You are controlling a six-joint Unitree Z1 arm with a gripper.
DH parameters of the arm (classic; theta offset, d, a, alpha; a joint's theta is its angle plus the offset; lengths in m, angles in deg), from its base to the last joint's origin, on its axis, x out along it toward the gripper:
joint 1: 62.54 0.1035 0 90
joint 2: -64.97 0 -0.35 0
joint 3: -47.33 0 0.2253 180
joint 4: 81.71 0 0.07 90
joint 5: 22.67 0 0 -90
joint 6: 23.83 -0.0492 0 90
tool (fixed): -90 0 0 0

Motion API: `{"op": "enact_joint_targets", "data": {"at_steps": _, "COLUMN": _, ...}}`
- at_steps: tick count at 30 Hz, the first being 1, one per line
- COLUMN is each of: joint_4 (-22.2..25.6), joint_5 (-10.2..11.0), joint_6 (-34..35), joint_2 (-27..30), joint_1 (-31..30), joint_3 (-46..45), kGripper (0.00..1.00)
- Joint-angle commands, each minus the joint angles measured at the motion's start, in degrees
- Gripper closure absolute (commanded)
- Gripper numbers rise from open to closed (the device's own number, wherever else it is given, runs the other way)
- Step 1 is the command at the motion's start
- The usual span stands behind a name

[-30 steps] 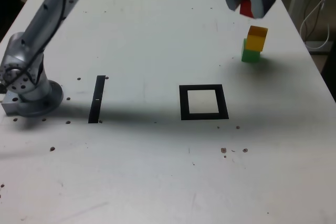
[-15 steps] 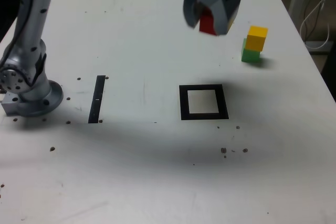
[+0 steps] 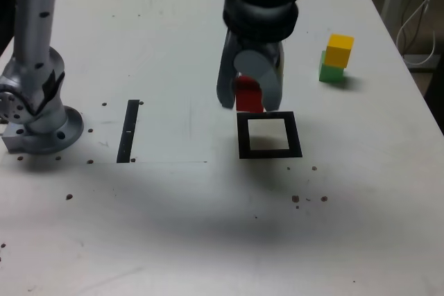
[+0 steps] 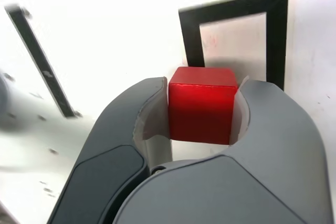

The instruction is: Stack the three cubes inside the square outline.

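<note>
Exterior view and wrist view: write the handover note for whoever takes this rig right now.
Gripper: shut on the red cube, held above the table beside the square outline, at its edge on the exterior view's left.
Yellow cube sits on the green cube, outside the outline, farther back toward the exterior view's right.
Done: red cube picked up and at the outline.
Left: set red inside the outline, then stack the other two on it. The outline is empty.
</note>
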Motion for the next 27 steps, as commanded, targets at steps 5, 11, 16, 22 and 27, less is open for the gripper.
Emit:
{"op": "enact_joint_targets", "data": {"at_steps": 5, "joint_4": -6.1, "joint_5": -1.1, "joint_6": 2.8, "joint_2": -2.2, "joint_1": -0.7, "joint_3": -1.5, "kGripper": 0.81}}
{"op": "enact_joint_targets", "data": {"at_steps": 11, "joint_4": -10.9, "joint_5": -0.9, "joint_6": 4.2, "joint_2": -3.3, "joint_1": -0.8, "joint_3": -4.2, "kGripper": 0.81}}
{"op": "enact_joint_targets", "data": {"at_steps": 16, "joint_4": -12.0, "joint_5": 0.0, "joint_6": 4.2, "joint_2": -4.2, "joint_1": -0.8, "joint_3": -5.2, "kGripper": 0.8}}
{"op": "enact_joint_targets", "data": {"at_steps": 22, "joint_4": -11.3, "joint_5": 1.4, "joint_6": 4.2, "joint_2": -4.6, "joint_1": -0.8, "joint_3": -5.6, "kGripper": 0.74}}
{"op": "enact_joint_targets", "data": {"at_steps": 27, "joint_4": -11.2, "joint_5": 1.8, "joint_6": 4.1, "joint_2": -4.8, "joint_1": -0.8, "joint_3": -6.0, "kGripper": 0.71}}
